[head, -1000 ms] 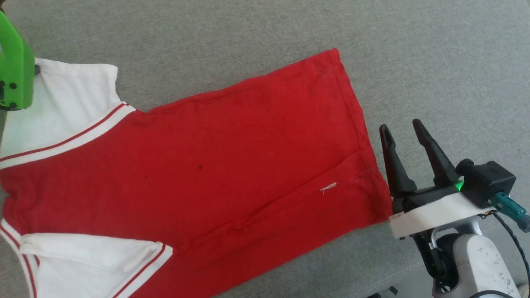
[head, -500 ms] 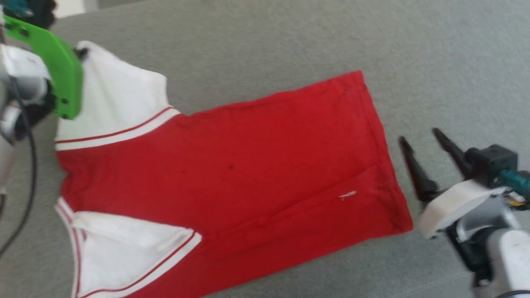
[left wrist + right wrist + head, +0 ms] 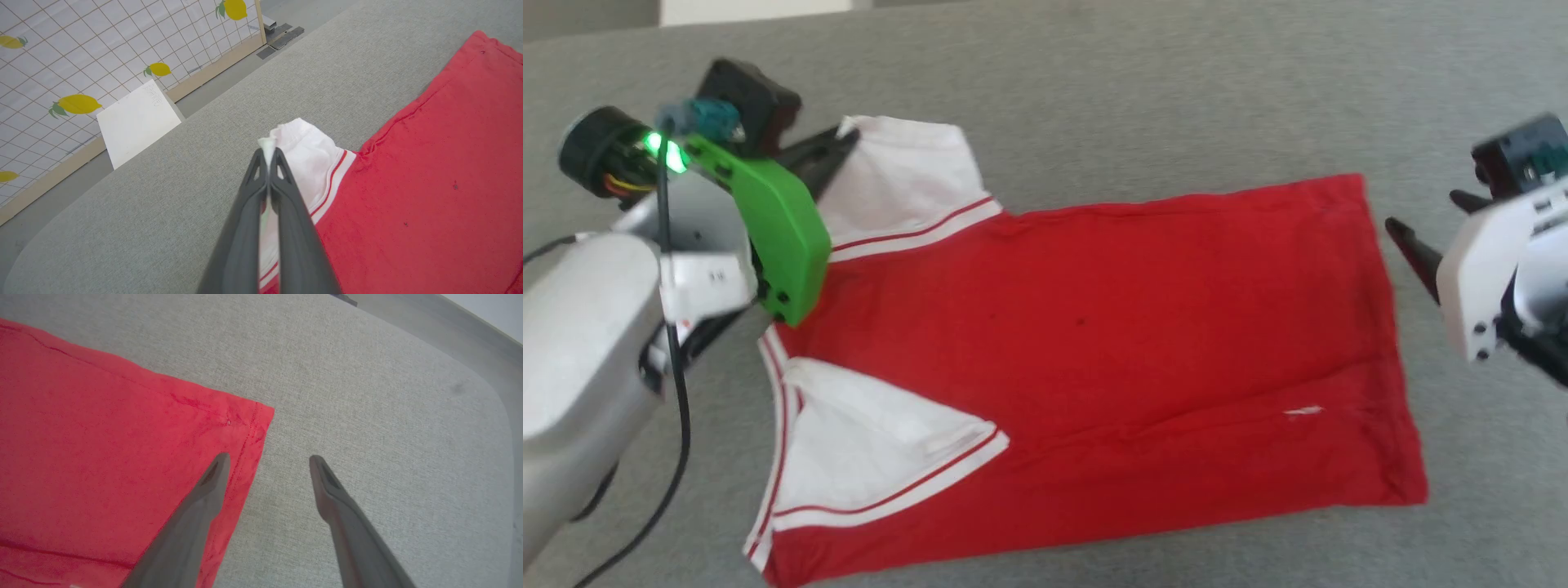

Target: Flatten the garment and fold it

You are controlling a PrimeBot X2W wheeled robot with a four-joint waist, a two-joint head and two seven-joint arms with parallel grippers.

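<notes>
The garment (image 3: 1111, 359) is a red shirt with white, red-striped sleeves, spread on the grey cushioned surface (image 3: 1143, 90), plain side up. My left gripper (image 3: 848, 140), under its green cover, is at the far white sleeve (image 3: 907, 180). In the left wrist view my left gripper (image 3: 267, 150) is shut on that sleeve's edge (image 3: 304, 153). The near sleeve (image 3: 866, 445) lies folded in on the red body. My right gripper (image 3: 1425, 222) hovers open beside the hem. In the right wrist view my right gripper (image 3: 267, 459) straddles the hem edge (image 3: 249, 441) just short of its corner.
A lemon-patterned grid panel (image 3: 81, 61) and a white board (image 3: 137, 122) leaning on it stand beyond the surface's edge. Bare grey surface lies beyond the hem on the right (image 3: 367, 416) and around the garment.
The head camera has swung, shifting the whole picture rightward. My left gripper stays shut on the sleeve. My right gripper, still open, now sits nearer the hem's far corner.
</notes>
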